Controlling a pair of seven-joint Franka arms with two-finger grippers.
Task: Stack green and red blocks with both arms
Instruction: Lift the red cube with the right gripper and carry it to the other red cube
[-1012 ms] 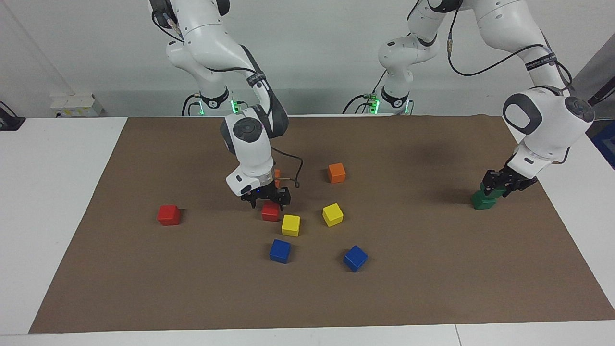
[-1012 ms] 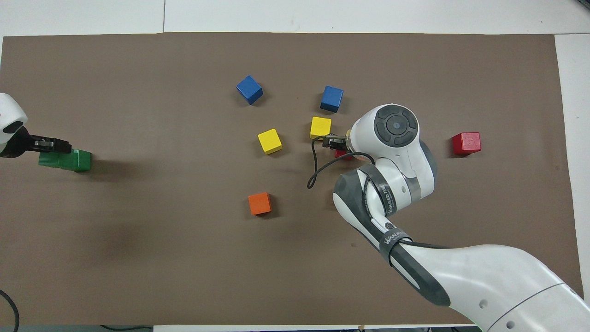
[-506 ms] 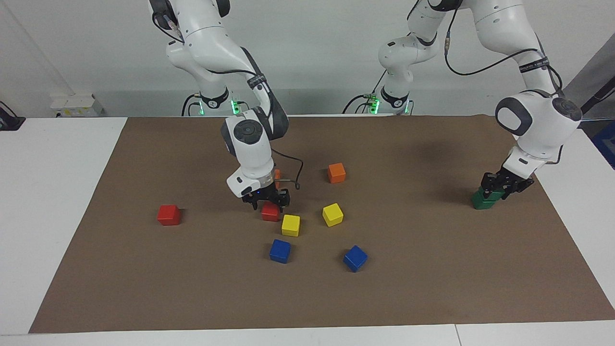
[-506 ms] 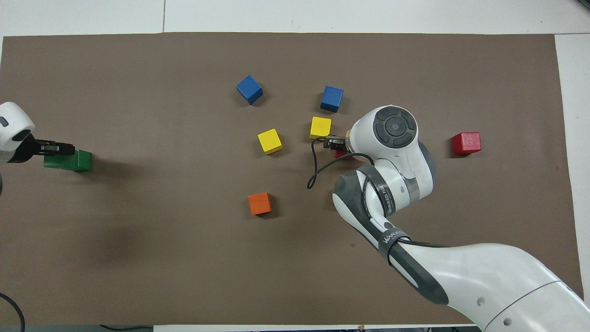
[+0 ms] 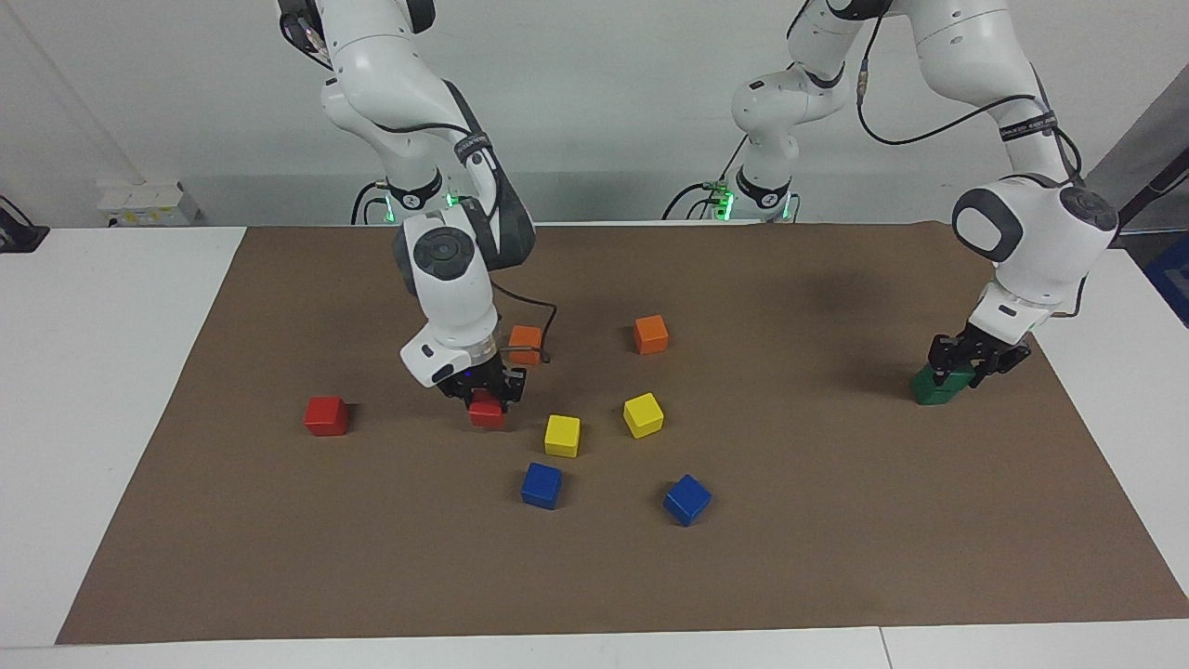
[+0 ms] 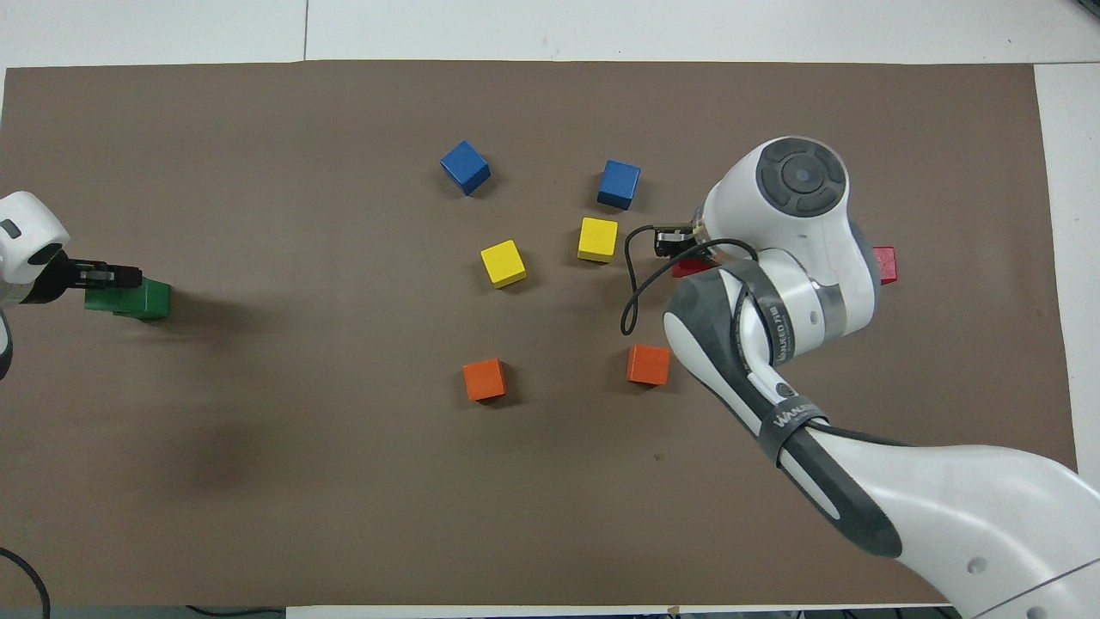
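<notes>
Right gripper (image 5: 483, 388): clamped on red block (image 5: 487, 413), centre frame, presumably bound for second red block (image 5: 326, 415).
Left gripper (image 5: 977, 360): on green stack (image 5: 940, 386), right edge; finger state unclear.

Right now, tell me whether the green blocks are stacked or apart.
Stacked: one green block sits on the other, left gripper at the top one.

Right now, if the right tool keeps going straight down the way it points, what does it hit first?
Likely just the brown mat. The right tool points down, shut on a red block that would touch first. The other red block sits apart, toward the right arm's end.
</notes>
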